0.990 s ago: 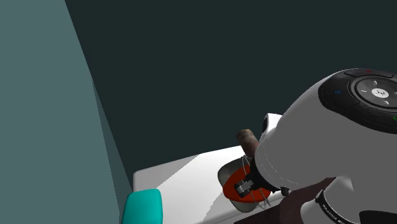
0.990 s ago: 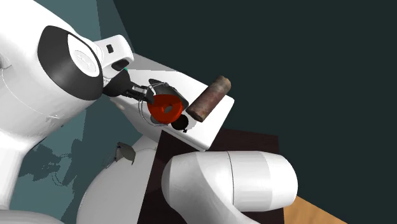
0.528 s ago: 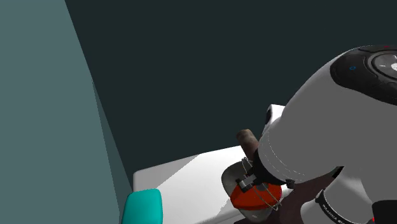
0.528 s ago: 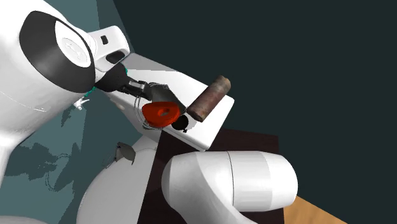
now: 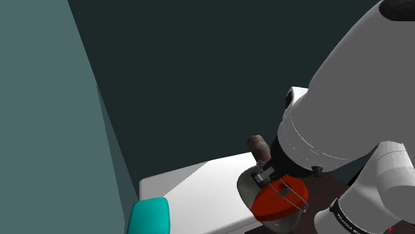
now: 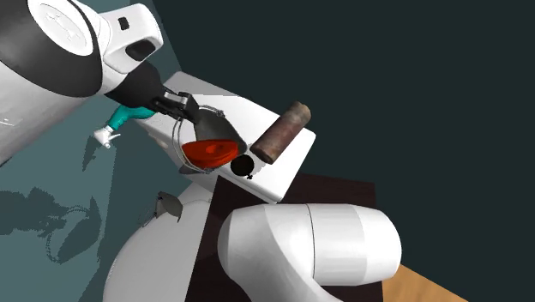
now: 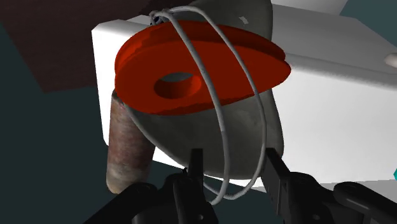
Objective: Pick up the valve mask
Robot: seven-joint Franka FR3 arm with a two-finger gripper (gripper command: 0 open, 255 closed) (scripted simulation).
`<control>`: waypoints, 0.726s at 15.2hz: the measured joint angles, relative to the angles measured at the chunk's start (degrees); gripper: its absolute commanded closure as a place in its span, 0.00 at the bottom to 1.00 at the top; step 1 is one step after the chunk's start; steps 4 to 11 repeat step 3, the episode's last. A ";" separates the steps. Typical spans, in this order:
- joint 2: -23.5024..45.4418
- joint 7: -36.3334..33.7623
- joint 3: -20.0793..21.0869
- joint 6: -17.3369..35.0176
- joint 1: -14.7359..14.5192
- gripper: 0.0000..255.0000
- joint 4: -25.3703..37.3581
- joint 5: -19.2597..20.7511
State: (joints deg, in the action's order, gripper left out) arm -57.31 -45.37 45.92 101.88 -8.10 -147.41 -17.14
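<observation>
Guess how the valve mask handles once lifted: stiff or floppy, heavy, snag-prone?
Likely stiff: the mask shows a firm domed cup shape though the jaws clasp it at one edge only. Probably light for its size: it looks like a thin grey shell with a flat red valve disc. The thin strap loops hang loose and may swing or snag.

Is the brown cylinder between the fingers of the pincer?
No, the pincer clasps the mask, and the cylinder lies apart, beside the mask.
</observation>
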 measured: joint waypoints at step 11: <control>-0.12 0.35 -0.98 -1.59 0.22 1.00 1.48 0.73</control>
